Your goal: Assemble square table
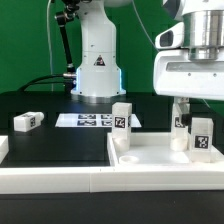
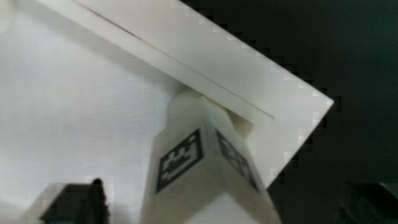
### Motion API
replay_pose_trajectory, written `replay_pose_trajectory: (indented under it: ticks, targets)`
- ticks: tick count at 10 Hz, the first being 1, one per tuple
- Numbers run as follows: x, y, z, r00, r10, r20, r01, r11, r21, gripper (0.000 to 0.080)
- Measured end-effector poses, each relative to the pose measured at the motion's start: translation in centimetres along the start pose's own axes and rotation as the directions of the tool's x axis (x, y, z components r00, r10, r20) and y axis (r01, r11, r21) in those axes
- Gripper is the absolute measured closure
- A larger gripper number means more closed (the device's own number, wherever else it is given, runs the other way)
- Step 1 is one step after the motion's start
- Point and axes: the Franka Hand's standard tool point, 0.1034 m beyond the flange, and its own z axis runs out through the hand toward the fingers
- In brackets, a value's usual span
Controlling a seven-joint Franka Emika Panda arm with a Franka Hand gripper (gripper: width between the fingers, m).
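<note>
Tabletop (image 1: 60,178) foremost, front edge cropped; gripper (image 1: 188,118) wide around a corner leg (image 1: 201,137), fingertips largely hidden.

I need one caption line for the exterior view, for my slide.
Open claw over the white tabletop with three upright legs; one loose leg lies aside.

The exterior view is bright and evenly lit, but coarse; the square table (image 1: 150,158) at its lower right is soft and nearly bleached against the dull black tabletop (image 1: 60,150). The wrist view is blurred; a leg block (image 2: 187,160) shows two tagged faces.
</note>
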Motion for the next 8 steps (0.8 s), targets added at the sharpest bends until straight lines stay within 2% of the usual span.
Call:
replay_pose_trajectory:
  ticks: [5, 8]
  targets:
    - [0.31, 0.16, 0.02, 0.959, -0.283, -0.006, 0.283, 0.959, -0.009, 0.015]
    - [0.53, 0.29, 0.02, 0.882, -0.471, -0.011, 0.471, 0.882, -0.026, 0.015]
